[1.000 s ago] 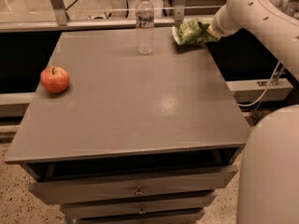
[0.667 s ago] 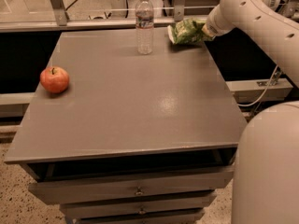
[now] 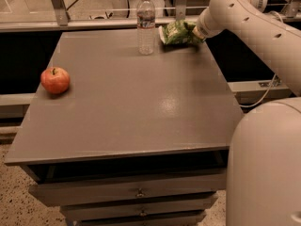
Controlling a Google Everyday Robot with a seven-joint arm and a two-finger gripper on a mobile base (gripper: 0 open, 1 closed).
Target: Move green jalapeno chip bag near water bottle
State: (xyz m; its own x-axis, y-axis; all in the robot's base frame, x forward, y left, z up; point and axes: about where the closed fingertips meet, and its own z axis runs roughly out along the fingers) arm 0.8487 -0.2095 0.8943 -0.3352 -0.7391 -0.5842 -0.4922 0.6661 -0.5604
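since a second ago the green jalapeno chip bag (image 3: 177, 32) has travelled left with the gripper (image 3: 194, 32), and it now sits just beside the water bottle (image 3: 146, 25) at the far edge of the table (image 3: 141, 117). jaws are opening at its right end. it is probably light, crinkly and soft, so grip the crimped edge, not the puffy middle.

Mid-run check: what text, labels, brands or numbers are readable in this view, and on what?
No text in this view can be read.
On the green jalapeno chip bag, at the gripper near the table's far right corner: print too blurred to read.
On the water bottle: label band too small to read.
On the apple, table and arm: no text visible.
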